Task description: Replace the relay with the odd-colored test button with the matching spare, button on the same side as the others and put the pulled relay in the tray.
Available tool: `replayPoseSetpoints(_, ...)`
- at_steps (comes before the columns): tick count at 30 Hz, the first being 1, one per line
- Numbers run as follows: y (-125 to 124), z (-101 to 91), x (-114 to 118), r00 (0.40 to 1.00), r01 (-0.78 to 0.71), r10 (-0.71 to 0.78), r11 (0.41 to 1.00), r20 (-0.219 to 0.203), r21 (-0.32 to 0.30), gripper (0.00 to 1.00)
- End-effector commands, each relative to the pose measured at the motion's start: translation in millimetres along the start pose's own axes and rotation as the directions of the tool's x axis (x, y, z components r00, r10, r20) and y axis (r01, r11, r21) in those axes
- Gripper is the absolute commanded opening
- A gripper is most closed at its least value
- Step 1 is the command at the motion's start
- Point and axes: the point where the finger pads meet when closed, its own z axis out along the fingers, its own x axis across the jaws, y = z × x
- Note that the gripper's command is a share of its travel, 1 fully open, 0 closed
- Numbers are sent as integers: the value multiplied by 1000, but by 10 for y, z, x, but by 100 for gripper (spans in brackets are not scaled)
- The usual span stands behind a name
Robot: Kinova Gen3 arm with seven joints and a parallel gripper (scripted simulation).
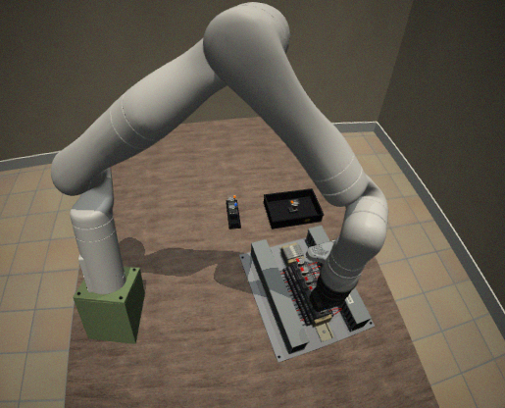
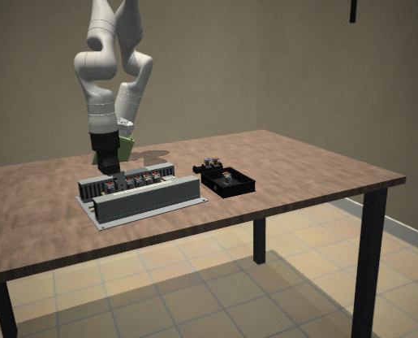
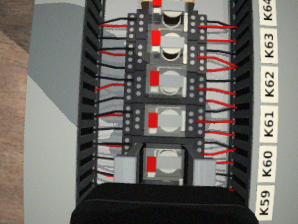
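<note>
My gripper (image 3: 162,158) (image 2: 121,182) is shut on a red-button relay (image 3: 168,162) in the row, beside the K60 label. Its button is on the left in the wrist view, like those of the relays (image 3: 170,121) (image 2: 147,179) further up the row. Its top looks about level with theirs, but the exact seating cannot be told. One more red-button relay (image 2: 110,187) is on the gripper's other side. An orange-button relay (image 1: 293,206) (image 2: 226,178) stands in the black tray (image 1: 289,223) (image 2: 239,189). The spare holder (image 1: 233,224) (image 2: 197,169) bears a blue-button relay and an orange-button relay.
Grey slotted wire ducts (image 1: 275,294) (image 2: 146,199) run along both sides of the row, with red and black wires between. The panel plate (image 1: 255,289) lies on the wooden table (image 1: 186,343). The tray and holder stand beyond the panel's far end in the top view.
</note>
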Motion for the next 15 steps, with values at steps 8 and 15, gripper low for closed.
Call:
replayPoseSetpoints(8,6,26,6,1000,0,0,1000,-2,-1,0)
replayPoseSetpoints(15,6,73,6,1000,0,0,1000,-2,-1,0)
